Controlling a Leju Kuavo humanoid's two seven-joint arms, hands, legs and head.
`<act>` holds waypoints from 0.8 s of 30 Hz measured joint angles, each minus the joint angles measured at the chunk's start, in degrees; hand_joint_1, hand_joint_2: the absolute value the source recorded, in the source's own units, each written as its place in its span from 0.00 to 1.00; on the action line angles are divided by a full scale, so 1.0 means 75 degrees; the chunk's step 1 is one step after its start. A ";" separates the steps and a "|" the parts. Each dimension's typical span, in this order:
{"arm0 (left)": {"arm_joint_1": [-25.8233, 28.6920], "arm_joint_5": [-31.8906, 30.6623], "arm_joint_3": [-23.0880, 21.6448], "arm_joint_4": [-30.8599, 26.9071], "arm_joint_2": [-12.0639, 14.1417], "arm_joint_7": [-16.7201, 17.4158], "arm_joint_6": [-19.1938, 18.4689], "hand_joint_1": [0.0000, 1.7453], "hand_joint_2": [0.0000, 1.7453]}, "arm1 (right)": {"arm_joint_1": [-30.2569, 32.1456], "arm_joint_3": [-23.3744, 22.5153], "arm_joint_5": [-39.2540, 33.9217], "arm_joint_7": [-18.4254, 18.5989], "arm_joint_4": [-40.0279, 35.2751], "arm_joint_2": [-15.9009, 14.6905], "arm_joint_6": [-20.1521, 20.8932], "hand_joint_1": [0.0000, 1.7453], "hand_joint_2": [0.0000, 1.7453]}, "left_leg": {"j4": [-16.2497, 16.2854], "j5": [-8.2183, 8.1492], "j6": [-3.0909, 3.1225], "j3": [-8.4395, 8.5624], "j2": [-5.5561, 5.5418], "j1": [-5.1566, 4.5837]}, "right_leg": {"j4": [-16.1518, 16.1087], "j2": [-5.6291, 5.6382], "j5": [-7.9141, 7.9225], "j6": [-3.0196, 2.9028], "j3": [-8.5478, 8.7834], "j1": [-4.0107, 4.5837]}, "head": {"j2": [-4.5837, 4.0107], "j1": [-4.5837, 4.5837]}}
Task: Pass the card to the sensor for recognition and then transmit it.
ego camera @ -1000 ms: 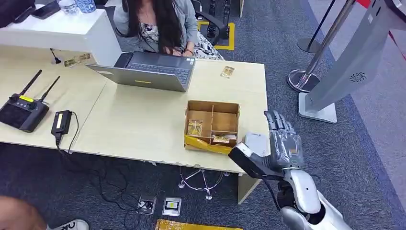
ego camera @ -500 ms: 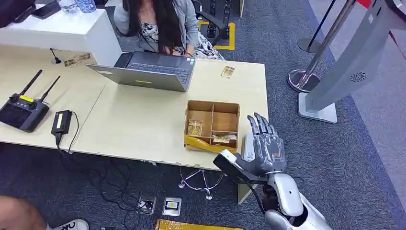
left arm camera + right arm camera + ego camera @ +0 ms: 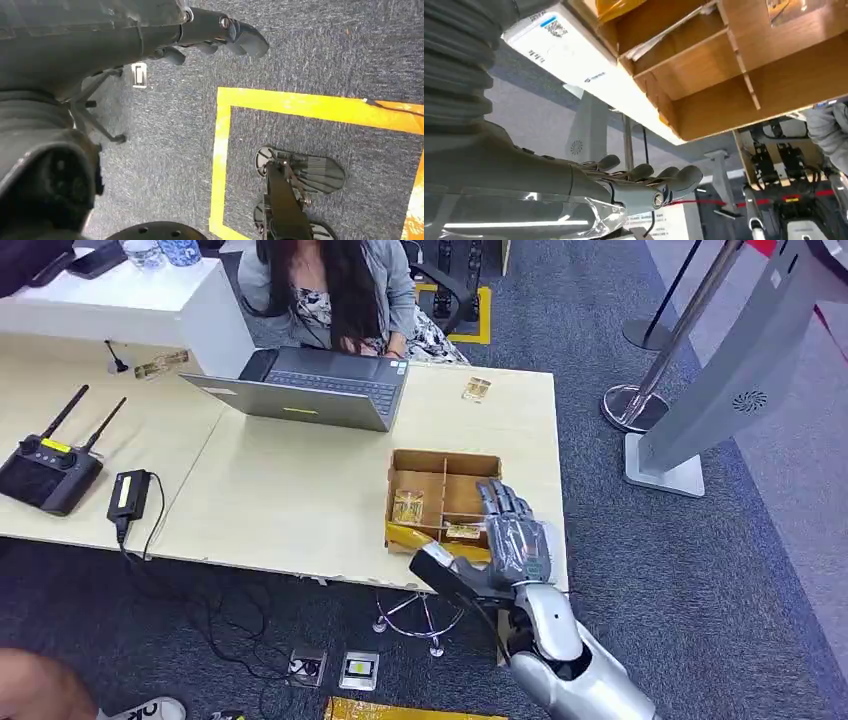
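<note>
On the left of the surface (image 3: 300,510), note the black controller (image 3: 45,472) and power adapter (image 3: 128,495); no label is legible. The laptop (image 3: 320,390) sits before a seated person (image 3: 330,290). The cardboard box (image 3: 445,502) holds cards (image 3: 407,506) in its left compartments; their print is unreadable. Your right hand (image 3: 510,540), fingers extended and empty, has moved left since the earlier frame and now overlaps the box's right edge. Your left hand (image 3: 220,37) hangs over the carpet, fingers loosely curled, holding nothing.

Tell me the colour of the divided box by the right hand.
Brown cardboard box, clearest in the head view.
</note>
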 joint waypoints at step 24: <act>0.0000 0.0009 0.0000 0.0000 -0.0006 0.0023 -0.0070 0.00 0.00 | -0.0119 0.0123 0.0323 -0.0076 0.1006 0.0420 -0.0219 0.00 1.00 | 0.0000 0.0000 0.0000 0.0002 0.0000 0.0000 | 0.0000 0.0001 0.0000 0.0000 -0.0001 -0.0001 | 0.0000 0.0000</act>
